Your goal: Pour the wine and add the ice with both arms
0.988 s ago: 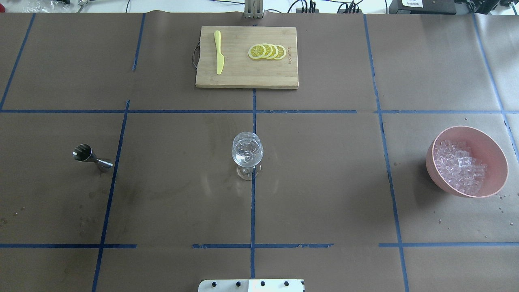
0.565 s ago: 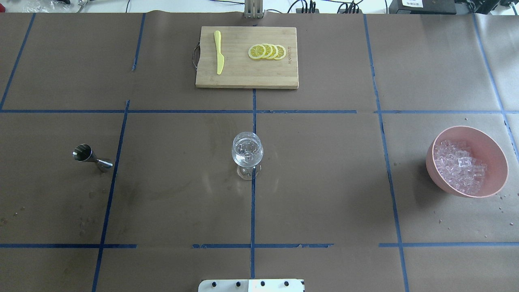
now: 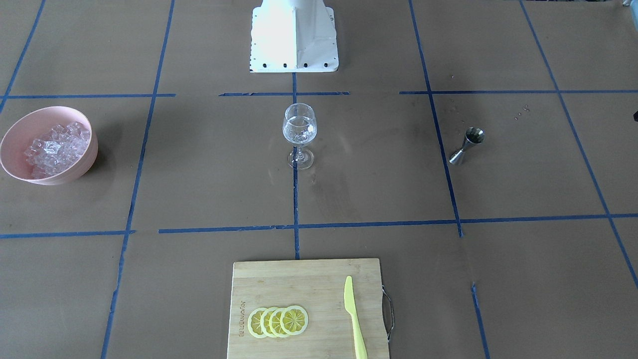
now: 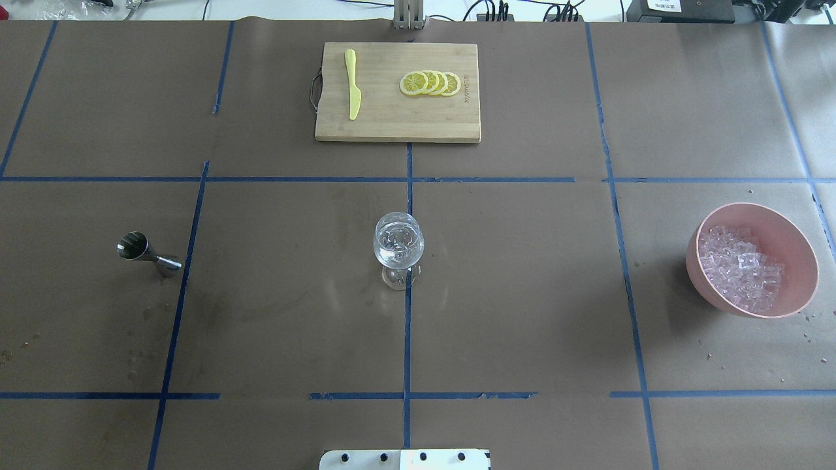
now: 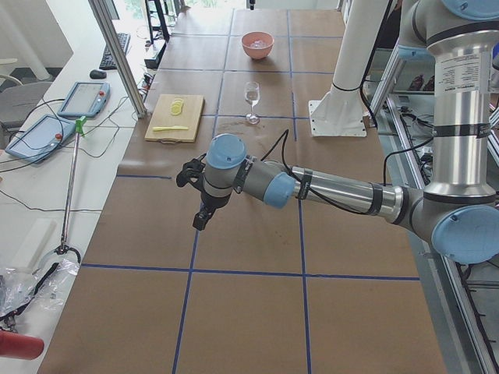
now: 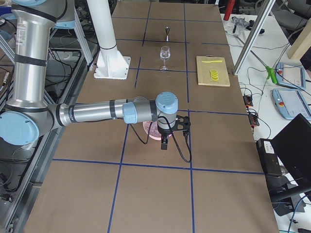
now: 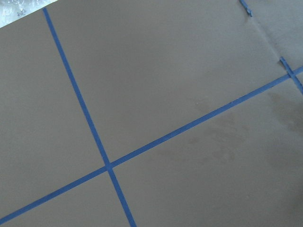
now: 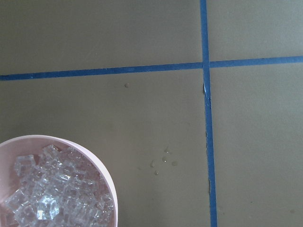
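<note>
Wine [image 4: 399, 252] stands clear in the stemmed glass [image 4: 396, 279], upright on a blue tape line at the middle of the table [image 4: 522, 294], with bare brown paper open all round it. Ice [image 4: 738, 271] is heaped in the pink bowl [image 4: 795, 238] close to the table's right edge. A steel jigger [image 4: 140, 250] stands well to the left. At the far edge lies a cutting board [image 4: 392, 124] with lemon slices [image 4: 431, 83] and a yellow knife [image 4: 353, 85].

The left gripper [image 5: 199, 222] hangs raised over empty paper toward the table's left end. The right gripper [image 6: 164, 144] hangs raised just outside the bowl, toward the right end. Each shows in a side view only, so whether their jaws are spread or pressed together cannot be told.
</note>
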Available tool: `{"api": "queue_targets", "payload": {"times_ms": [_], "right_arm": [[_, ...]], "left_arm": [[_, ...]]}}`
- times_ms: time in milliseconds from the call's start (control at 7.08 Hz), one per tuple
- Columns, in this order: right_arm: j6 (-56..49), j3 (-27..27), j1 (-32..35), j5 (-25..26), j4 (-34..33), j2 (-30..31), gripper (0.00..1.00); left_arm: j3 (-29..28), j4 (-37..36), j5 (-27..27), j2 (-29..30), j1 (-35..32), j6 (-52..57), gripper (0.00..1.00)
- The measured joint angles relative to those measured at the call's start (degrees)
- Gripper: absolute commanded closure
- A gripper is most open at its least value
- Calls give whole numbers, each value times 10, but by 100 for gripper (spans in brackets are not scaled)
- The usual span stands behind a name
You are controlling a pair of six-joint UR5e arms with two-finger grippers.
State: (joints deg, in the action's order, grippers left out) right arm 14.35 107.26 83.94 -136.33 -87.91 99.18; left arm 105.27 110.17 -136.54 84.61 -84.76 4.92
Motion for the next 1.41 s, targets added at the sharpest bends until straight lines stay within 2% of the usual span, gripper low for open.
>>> {"api": "queue_targets", "payload": {"times_ms": [282,565,706,988,1412], "right_arm": [[2,-3,-2,-28,30,2,0],[3,-3,-6,-65,38,5,0],[3,-3,-12,-72,40,4,0],[2,-3,-22,-76,40,0,0],[2,-3,-31,-76,43,-2,0]], "left_arm": [[-14,135,-5,-39,32,-44,4],[-59,371,2,-95,92,-160,4],[-79,465,23,-104,136,-232,4],[-95,609,130,-115,225,-393,4],[-95,701,314,-130,362,-515,1]]}}
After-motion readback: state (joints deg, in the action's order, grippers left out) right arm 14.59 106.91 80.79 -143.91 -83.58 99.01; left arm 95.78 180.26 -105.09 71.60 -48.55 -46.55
